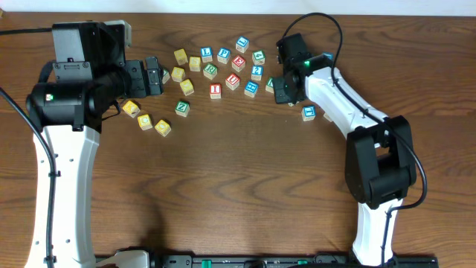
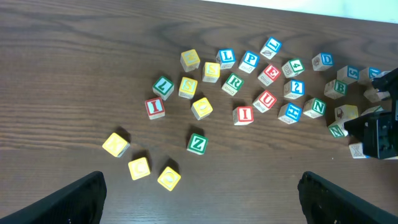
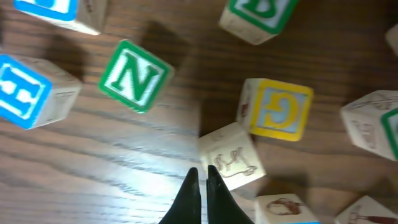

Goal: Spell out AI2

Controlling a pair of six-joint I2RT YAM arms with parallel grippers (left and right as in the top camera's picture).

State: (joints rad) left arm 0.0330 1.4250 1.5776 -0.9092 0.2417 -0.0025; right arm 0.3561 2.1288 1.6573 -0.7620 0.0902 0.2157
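The red "I" cube (image 1: 216, 91) (image 2: 244, 114) lies at the near edge of the cluster. A second red "I" cube (image 2: 155, 107) lies further left. The blue "2" cube (image 1: 257, 72) (image 2: 294, 89) sits in the middle of the cluster. No face with a red "A" shows in any view. My left gripper (image 1: 158, 77) (image 2: 202, 208) hovers open at the cluster's left side, holding nothing. My right gripper (image 1: 285, 92) (image 3: 202, 171) is shut and empty, with its tips low at the cluster's right end, right beside a picture-faced cube (image 3: 231, 163).
Several other letter cubes lie around: a green "Z" (image 1: 182, 108) (image 2: 198, 143), three yellow cubes (image 2: 138, 167) at the near left, a green "N" (image 3: 134, 76), a yellow "G" (image 3: 277, 109) and a blue "H" (image 3: 22, 90). The right arm (image 2: 379, 134) shows in the left wrist view.
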